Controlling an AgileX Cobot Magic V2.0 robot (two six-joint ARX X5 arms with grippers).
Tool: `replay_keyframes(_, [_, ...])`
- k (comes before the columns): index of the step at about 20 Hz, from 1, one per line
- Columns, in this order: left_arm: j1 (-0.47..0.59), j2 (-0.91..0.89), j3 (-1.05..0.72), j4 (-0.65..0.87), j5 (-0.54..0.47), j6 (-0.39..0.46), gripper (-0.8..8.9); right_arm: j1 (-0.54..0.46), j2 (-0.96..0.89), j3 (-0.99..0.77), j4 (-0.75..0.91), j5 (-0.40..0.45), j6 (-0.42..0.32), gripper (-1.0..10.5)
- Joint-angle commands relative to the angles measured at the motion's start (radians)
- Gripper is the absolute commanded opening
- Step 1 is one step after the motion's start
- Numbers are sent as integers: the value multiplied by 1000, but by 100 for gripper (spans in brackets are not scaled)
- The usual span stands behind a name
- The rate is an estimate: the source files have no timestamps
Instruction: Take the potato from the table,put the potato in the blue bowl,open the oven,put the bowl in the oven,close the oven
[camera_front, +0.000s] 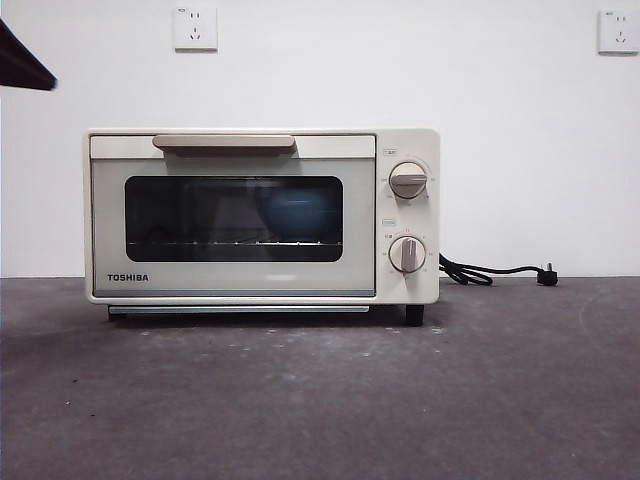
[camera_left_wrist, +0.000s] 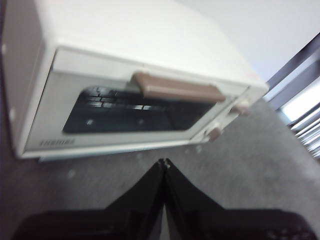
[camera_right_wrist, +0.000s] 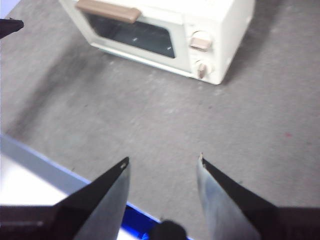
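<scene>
Oven (camera_front: 262, 215) shut on the tabletop (camera_front: 320, 400), blue bowl (camera_front: 293, 213) dim behind its glass — potato hidden, my left claw (camera_left_wrist: 164, 162) pinched closed just before the door, my right claw (camera_right_wrist: 162, 162) partly open and empty, well back.

left gripper (camera_left_wrist: 164, 162): fingers pressed together, tips touching, nothing between, raised, tilted downward | right gripper (camera_right_wrist: 162, 162): fingers partly open, nothing between, held high, angled downward | front view: one arm only a black tip (camera_front: 22, 62) at upper left corner
</scene>
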Motion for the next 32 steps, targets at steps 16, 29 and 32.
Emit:
replay_keyframes(16, [-71,-266,296,-753,-245,276,-8,2,88,-1,5,-174,-106,217])
replay_keyframes(29, [-71,-266,322,-772,-239,274,-4,1,88,-1,-13,-171,-105,-12])
replay_keyframes(32, [-71,-266,322,-772,-239,275,-4,1,88,-1,-13,-171,-72,5])
